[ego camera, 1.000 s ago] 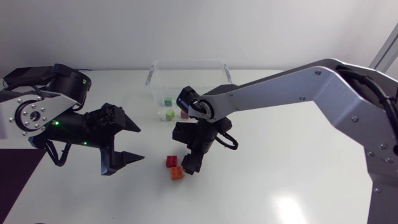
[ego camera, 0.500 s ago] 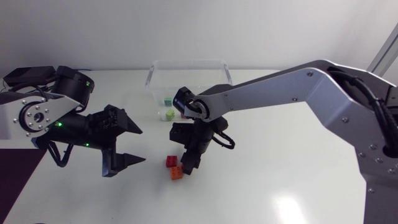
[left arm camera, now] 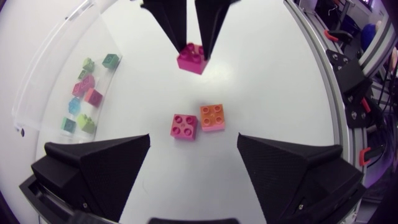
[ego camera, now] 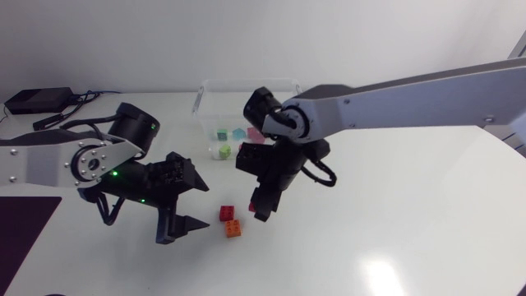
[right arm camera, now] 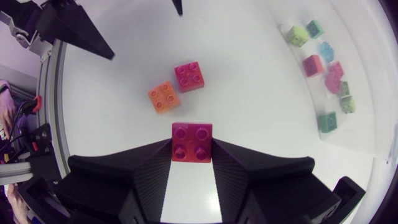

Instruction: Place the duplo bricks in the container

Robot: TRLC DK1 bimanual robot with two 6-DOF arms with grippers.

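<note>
Right wrist view shows right jaws pinching the pink brick (right arm camera: 191, 142); best carry it level over the container (ego camera: 246, 81) wall before opening.

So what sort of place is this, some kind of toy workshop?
Probably a robotics lab test bench. On a plain white table, the right pincer grips a pink brick. The left pincer hangs open by a red brick and an orange brick. A clear container holds more bricks.
</note>
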